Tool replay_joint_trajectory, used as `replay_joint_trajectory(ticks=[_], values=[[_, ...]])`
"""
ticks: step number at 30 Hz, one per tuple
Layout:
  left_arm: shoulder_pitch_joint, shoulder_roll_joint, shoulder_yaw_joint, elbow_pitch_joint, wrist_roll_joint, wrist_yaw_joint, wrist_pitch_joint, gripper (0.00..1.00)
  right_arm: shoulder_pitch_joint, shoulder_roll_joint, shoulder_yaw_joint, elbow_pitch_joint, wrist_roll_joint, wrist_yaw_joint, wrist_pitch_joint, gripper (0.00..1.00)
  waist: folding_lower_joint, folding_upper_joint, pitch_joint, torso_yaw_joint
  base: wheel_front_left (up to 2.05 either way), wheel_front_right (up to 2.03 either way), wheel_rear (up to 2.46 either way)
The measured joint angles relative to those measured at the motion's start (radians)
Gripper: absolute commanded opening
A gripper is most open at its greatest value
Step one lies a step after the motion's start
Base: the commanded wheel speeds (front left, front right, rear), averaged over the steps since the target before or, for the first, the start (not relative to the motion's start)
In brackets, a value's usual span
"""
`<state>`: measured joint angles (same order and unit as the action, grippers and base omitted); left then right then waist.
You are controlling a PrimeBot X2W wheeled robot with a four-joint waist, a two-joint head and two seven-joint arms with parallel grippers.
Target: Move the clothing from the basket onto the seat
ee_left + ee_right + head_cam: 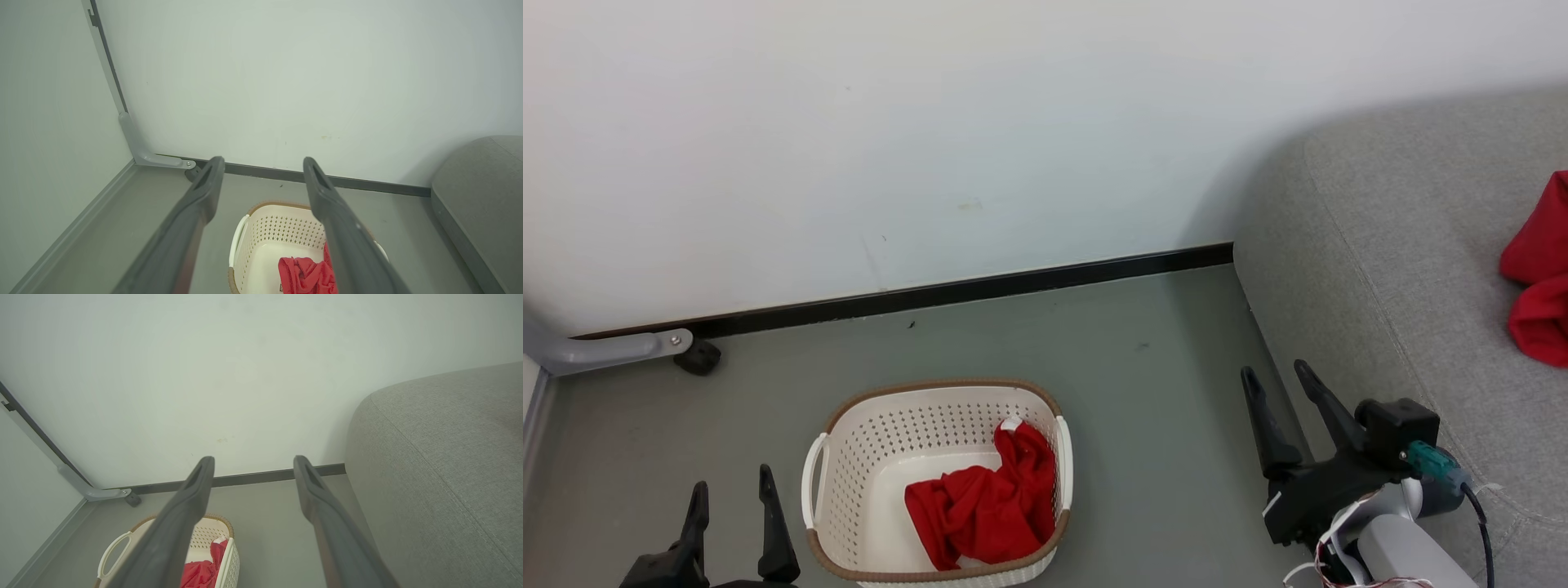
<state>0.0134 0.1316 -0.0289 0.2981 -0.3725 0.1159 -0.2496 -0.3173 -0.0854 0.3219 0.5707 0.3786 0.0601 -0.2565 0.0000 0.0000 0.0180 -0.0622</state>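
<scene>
One garment (1539, 278) lies on the seat (1380, 245) at the far right, while the rest of the clothing (984, 510) sits heaped in the basket (890, 441) on the floor (1160, 367), so I judge the job part done and a fresh reach in hand. Both the left gripper (732, 483), just beside the basket, and the right gripper (1274, 371), by the seat's edge, hang empty with fingers (1262, 416) spread; next, one must dip inside the rim and pinch a fold. A white label (1010, 424) tops the heap, but nothing on it can be read.
</scene>
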Motion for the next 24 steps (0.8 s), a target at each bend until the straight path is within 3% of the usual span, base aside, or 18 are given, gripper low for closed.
replay_joint_trajectory(ticks=[24], values=[[0.061,-0.039,0.024,-0.052,0.063,0.008,0.000,1.00,0.075,-0.004,0.018,-0.085,-0.075,-0.065,0.000,1.00,0.0000,0.0001,-0.004,-0.006,0.00,0.00,0.00]])
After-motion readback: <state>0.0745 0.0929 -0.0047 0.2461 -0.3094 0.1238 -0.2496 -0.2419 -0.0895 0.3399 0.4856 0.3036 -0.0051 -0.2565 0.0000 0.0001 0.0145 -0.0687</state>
